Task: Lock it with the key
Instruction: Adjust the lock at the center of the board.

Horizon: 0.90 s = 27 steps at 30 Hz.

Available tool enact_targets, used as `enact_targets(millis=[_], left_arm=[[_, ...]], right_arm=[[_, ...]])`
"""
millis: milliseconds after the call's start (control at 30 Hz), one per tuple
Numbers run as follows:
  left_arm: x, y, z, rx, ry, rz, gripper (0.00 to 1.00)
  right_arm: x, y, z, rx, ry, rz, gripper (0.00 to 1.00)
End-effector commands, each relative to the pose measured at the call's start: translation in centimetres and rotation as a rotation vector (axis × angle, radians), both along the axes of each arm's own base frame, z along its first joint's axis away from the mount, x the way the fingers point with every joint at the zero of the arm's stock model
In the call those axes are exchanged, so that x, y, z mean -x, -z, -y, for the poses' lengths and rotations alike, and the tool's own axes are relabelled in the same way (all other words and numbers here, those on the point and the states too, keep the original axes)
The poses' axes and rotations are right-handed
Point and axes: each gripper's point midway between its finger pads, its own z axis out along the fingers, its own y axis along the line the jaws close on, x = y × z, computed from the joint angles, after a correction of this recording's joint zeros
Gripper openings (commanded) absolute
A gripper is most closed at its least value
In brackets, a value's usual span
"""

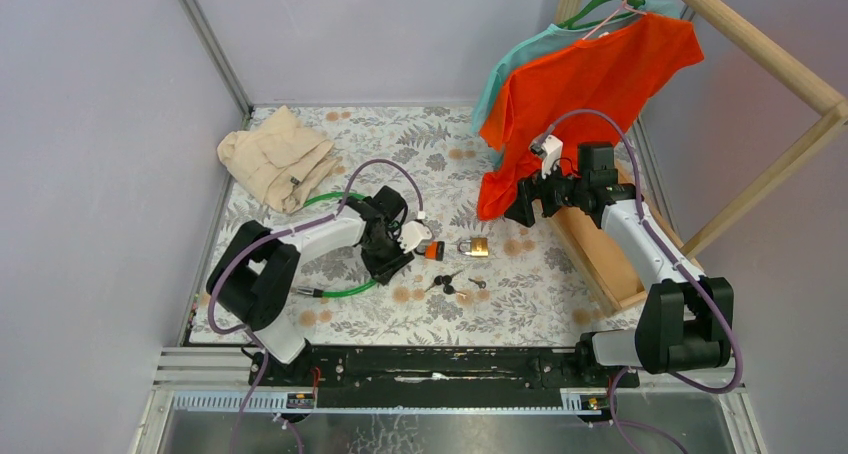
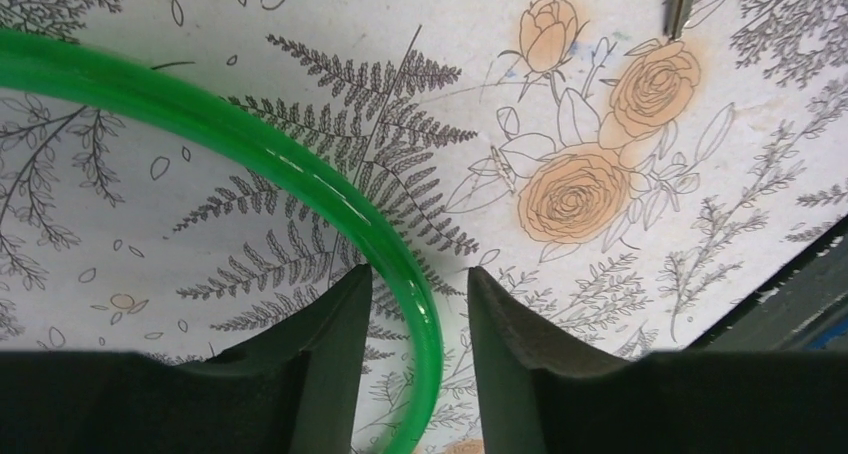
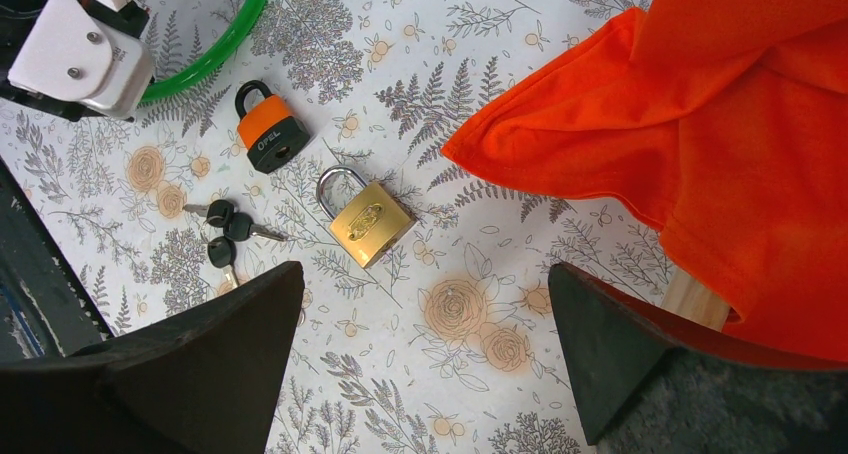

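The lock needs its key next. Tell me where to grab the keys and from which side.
Take the keys by their black heads, probably from straight above. They lie flat on the table, so a side approach would find nothing to pinch. The heads sit bunched together and look thicker than the thin blades.

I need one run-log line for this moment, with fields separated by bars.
left pincer: closing, straddling green plastic cable | right pincer: open, empty, raised near square brass padlock | black-headed keys: on table, untouched

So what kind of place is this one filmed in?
Probably a lab test cell: plain grey wall panels, a floral-covered table, and staged props like a brass padlock, keys and an orange shirt.
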Motion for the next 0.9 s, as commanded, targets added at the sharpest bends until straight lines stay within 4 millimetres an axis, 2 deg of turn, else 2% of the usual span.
enact_targets(millis=[0,133,267,367,500,567,733,800,867], left_arm=[[-0.3,1.0,0.1,-0.019,0.029,0.046,0.43],[1.7,2.4,-0.8,-0.091,0.122,0.045,0.31],[4.2,3.3,-3.1,-0.174,0.208,0.01,0.21],[6.0,2.8,-5.3,-0.22,0.27,-0.012,0.17],[7.8,1.6,-7.5,-0.226,0.38,0.005,0.15],[8.9,1.2,-8.6,-0.223,0.467,0.002,0.16],[9.2,1.4,-11.9,-0.327,0.624,0.047,0.18],[8.7,1.1,-12.1,-0.339,0.647,0.07,0.21],[8.1,0.6,-11.4,-0.32,0.634,0.104,0.27]], right_arm=[[-0.1,-0.8,-0.2,-0.017,-0.022,0.037,0.99],[-0.2,-0.4,-0.2,-0.013,-0.021,0.025,0.99],[-0.3,-0.2,-0.2,-0.011,-0.019,0.018,0.99],[-0.3,0.1,-0.3,-0.017,-0.019,0.008,0.99],[-0.3,0.6,-0.9,-0.043,-0.026,-0.025,0.99],[-0.3,1.0,-1.7,-0.035,-0.041,-0.042,0.99],[0.3,1.9,-5.7,0.044,-0.142,-0.042,0.99],[0.5,2.3,-7.4,0.075,-0.187,-0.049,0.99],[0.4,2.8,-9.1,0.103,-0.227,-0.059,0.99]])
